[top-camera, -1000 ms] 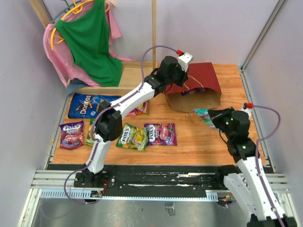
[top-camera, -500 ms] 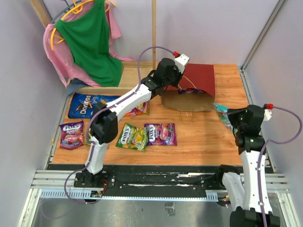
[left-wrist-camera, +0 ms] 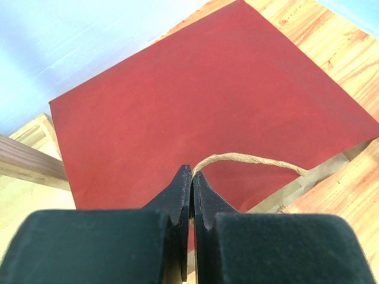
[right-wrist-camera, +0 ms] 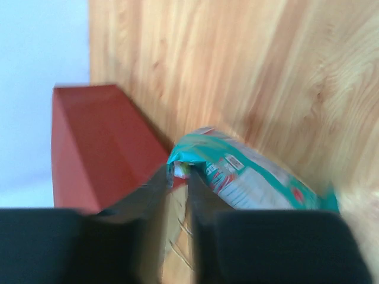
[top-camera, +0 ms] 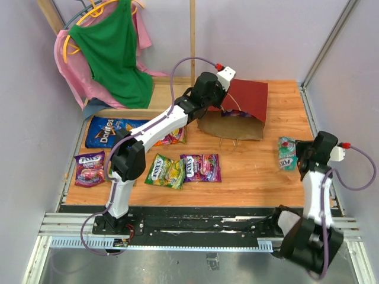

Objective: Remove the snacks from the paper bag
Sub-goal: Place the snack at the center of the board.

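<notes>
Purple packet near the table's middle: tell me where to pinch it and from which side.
Take the purple packet by its right short edge, coming from above on the right. It lies flat on the table, so probably only an edge offers a bite; its left edge sits against the yellow-green packet, while bare wood shows beyond the right.

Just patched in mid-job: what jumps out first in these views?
The dark red paper bag sits at the table's far middle, its cord handle pinched in the left end effector. Near the right edge, the right end effector grips a corner of a teal packet. Other packets, led by a blue Doritos bag, lie spread at the left.
</notes>
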